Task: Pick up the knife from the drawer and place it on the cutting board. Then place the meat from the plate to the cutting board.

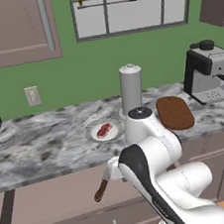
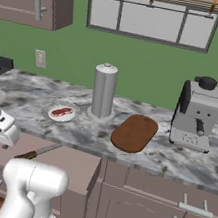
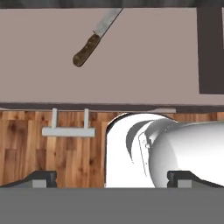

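Above the open mauve-brown drawer [image 3: 131, 57], the gripper [image 3: 112, 178] hung spread wide and empty; the slim grey-bladed, brown-handled knife [image 3: 92, 40] lay inside. Next, probably descend and grasp its handle.

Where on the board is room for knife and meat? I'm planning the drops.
The cutting board is bare all over, between the canister and coffee machine. Tighter leftward, where the plate with meat sits beside the canister.
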Motion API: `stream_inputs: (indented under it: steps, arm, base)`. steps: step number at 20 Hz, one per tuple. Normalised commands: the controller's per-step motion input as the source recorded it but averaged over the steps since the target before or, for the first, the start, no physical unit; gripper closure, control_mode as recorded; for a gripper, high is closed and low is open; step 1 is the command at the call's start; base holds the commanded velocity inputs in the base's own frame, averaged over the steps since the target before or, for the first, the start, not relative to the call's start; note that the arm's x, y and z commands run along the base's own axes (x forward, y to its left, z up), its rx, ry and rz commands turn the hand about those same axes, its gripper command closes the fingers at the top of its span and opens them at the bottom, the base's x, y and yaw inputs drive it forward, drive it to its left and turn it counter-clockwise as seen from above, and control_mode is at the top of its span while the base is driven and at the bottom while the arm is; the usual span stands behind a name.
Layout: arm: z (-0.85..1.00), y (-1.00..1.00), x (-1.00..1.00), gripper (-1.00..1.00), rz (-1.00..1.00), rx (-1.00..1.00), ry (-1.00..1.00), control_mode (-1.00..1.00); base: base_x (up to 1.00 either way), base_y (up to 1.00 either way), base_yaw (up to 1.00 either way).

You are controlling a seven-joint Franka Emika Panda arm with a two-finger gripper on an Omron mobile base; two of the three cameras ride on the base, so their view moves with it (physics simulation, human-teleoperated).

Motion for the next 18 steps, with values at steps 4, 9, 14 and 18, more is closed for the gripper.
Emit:
stream_inputs:
  steps: [4, 9, 14, 18]
  arm:
    - [-0.33, 0.0, 0.06, -1.0, 0.0, 0.03, 0.0, -1.0]
    - [-0.34, 0.0, 0.16, -1.0, 0.0, 0.04, 0.0, -1.0]
    - [-0.29, 0.0, 0.15, -1.0, 0.0, 0.07, 0.0, -1.0]
    - [-0.33, 0.0, 0.12, -1.0, 0.0, 0.04, 0.0, -1.0]
  base:
    - [0.0, 0.0, 0.0]
    - [0.0, 0.0, 0.0]
    - [0.0, 0.0, 0.0]
    - [0.0, 0.0, 0.0]
